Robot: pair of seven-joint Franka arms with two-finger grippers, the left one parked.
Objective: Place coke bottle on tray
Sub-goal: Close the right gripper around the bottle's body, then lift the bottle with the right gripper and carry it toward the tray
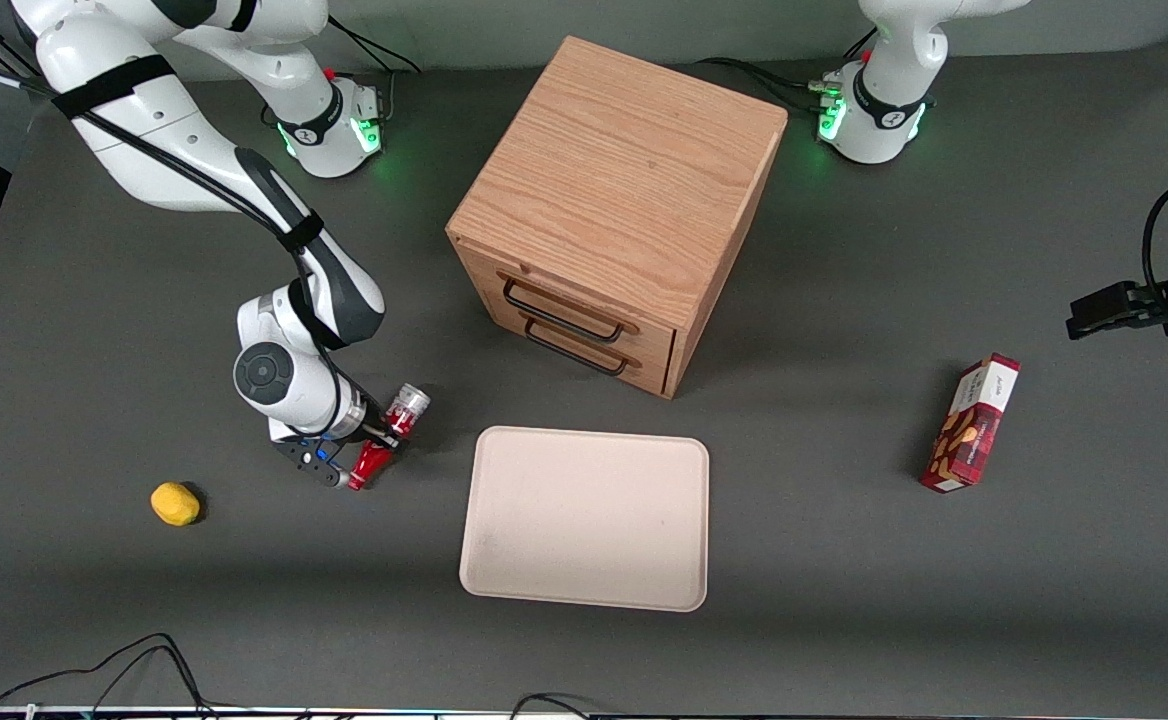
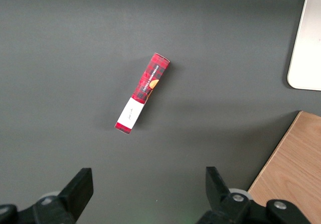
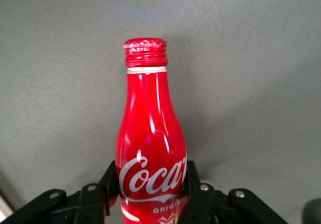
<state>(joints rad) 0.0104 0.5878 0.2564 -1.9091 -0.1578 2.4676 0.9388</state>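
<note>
My right gripper is shut on the coke bottle, a slim red bottle with white script. In the front view the bottle lies tilted in the grip, its silver-grey end pointing away from the camera and its narrow red neck pointing toward it. It is beside the beige tray, a short gap off toward the working arm's end. In the right wrist view the two black fingers press both sides of the bottle at the logo, over bare grey table. The tray holds nothing; its corner shows in the left wrist view.
A wooden two-drawer cabinet stands farther from the front camera than the tray. A small yellow object lies near the gripper, toward the working arm's end. A red snack box lies toward the parked arm's end.
</note>
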